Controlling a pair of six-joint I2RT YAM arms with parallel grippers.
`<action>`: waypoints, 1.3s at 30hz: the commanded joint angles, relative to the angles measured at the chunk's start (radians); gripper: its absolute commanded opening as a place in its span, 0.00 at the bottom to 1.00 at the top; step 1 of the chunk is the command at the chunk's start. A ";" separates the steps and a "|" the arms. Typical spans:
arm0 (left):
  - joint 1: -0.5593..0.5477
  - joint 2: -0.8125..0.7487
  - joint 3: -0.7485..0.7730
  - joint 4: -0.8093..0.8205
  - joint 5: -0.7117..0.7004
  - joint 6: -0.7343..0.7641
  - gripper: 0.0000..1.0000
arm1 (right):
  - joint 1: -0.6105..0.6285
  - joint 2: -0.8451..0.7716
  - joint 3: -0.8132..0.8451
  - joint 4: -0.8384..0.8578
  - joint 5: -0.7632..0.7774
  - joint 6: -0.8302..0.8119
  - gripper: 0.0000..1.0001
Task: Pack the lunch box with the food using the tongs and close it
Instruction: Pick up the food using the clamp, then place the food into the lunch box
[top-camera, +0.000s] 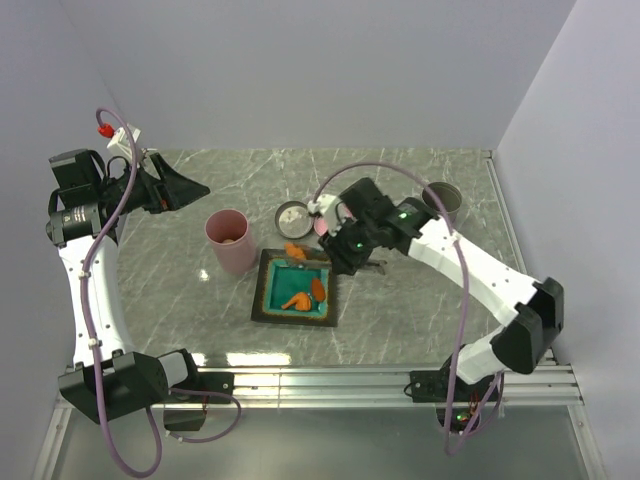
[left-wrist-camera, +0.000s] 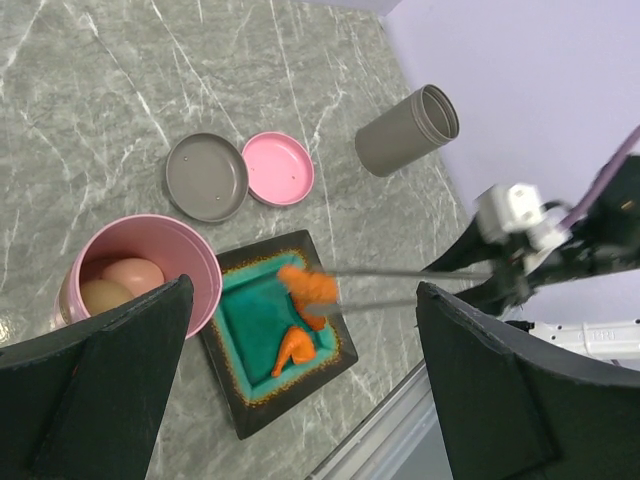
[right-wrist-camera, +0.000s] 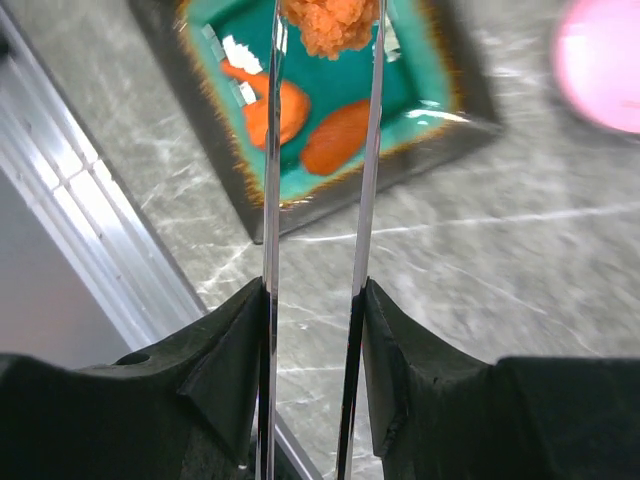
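One chunk (right-wrist-camera: 333, 22) sits pinched at the tips of the tongs (right-wrist-camera: 272, 150), which the right gripper (right-wrist-camera: 315, 300) squeezes partway closed. Hold that squeeze steady, carry it level over the box (top-camera: 230, 240) just left of the plate (top-camera: 260, 300), then ease off. The left gripper (top-camera: 188, 190) hangs spread wide. Grey marbled table (top-camera: 400, 320), pale lilac walls (top-camera: 350, 70)

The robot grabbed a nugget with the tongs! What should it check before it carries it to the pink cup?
1. Right gripper shut on the tongs: ok.
2. Orange chunk pinched between the tong tips, over the plate: ok.
3. Lunch box upright and open: ok; its pink lid lies on the table.
4. Room inside: ok; only two balls sit at the bottom.
5. Left gripper clear of the path: cannot tell; it is open, close to the lunch box.
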 joint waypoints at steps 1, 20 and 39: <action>0.004 0.003 0.044 0.001 0.003 0.031 0.99 | -0.076 -0.092 0.061 0.002 -0.032 -0.012 0.37; 0.004 0.014 0.049 0.044 0.039 0.021 0.99 | -0.832 -0.272 0.075 -0.096 -0.177 -0.164 0.36; 0.004 0.017 0.027 0.079 0.050 -0.016 0.99 | -1.094 -0.133 0.093 -0.152 -0.220 -0.258 0.55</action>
